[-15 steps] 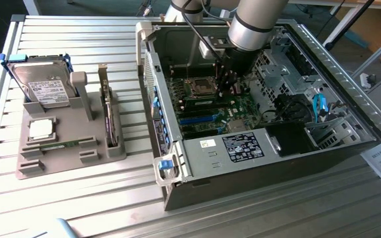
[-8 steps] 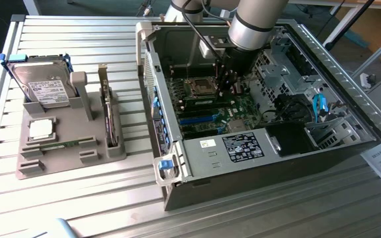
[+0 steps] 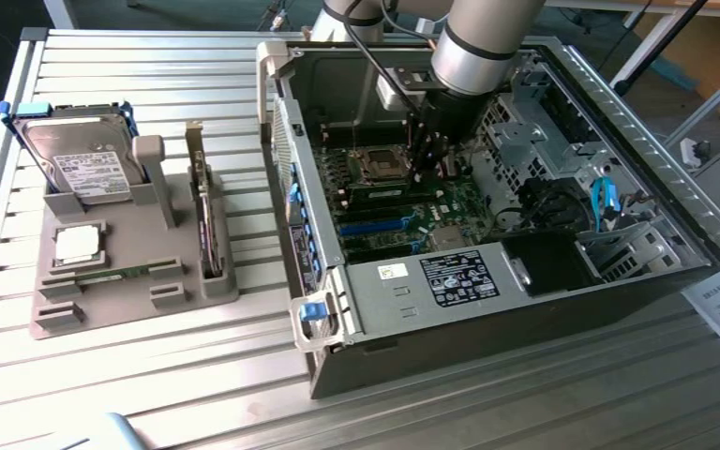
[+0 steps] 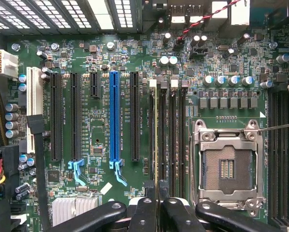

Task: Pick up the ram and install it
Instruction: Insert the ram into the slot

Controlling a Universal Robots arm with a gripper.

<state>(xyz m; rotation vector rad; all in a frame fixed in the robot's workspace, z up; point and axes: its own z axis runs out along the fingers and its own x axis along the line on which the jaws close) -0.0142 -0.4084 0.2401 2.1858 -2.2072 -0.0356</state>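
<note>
Around the empty processor socket [image 4: 226,166] stands the open computer case [image 3: 523,337], lying on its side, with the grey parts tray [image 3: 110,300] and its hard drive [image 3: 85,164] well apart from that socket toward the exterior view's left. Beneath the socket spreads the green motherboard [image 4: 98,125]. Just beside the socket, over the memory slots, the gripper [image 4: 158,212] hangs, its black fingers [image 4: 143,215] clenched on the ram [image 4: 157,145]. The ram shows edge-on as a thin green line along a slot beside the socket; whether it is seated cannot be told.
</note>
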